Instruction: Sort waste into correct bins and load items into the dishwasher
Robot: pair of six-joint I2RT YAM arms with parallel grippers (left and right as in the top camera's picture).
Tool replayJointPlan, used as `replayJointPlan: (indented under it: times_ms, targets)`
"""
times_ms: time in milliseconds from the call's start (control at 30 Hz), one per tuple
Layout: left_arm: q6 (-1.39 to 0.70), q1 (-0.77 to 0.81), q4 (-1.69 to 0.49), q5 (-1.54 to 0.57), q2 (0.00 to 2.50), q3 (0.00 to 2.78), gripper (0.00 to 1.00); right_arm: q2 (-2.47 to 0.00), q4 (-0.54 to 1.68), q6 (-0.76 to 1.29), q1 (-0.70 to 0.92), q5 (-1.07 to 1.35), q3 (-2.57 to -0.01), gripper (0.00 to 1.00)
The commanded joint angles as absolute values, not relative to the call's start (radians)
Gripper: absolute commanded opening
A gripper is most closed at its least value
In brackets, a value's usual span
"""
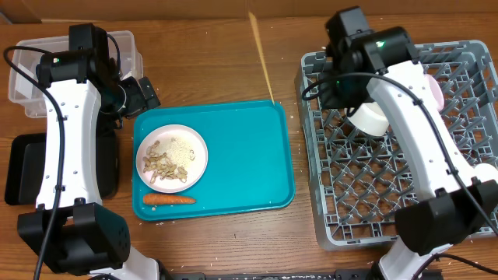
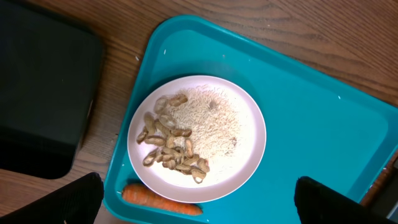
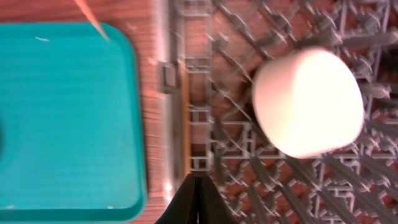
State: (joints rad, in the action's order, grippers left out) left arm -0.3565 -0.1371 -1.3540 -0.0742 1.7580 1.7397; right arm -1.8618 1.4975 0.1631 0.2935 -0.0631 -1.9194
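Quick status from my side. My left gripper (image 2: 198,186) is wide open with nothing in it, hanging over the left end of the teal serving tray (image 1: 241,155). Below it sits the pale plate (image 2: 249,155) with the beige food scraps (image 2: 171,146) and white rice (image 2: 211,121) on it, and the little carrot (image 2: 161,199) lies on the tray just beside the plate's near edge. The black tray (image 2: 43,81) is on the table right next to the teal one, and the clear tub (image 1: 27,85) is behind it.

My right gripper (image 3: 196,186) is pinched fully shut and empty, up over the left side of the grey dish rack (image 1: 389,202). The white cup (image 3: 308,102) sits among the pegs in there, apart from my fingers. One chopstick (image 1: 262,58) lies on the table, its tip at the teal tray's far edge.
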Motion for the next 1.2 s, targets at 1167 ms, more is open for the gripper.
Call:
replayJointPlan:
  times_ms: [1167]
  targets:
    - [-0.464, 0.096, -0.955, -0.147, 1.806, 1.734, 1.00, -1.781, 1.442, 0.108, 0.142, -0.021, -1.870, 0.36]
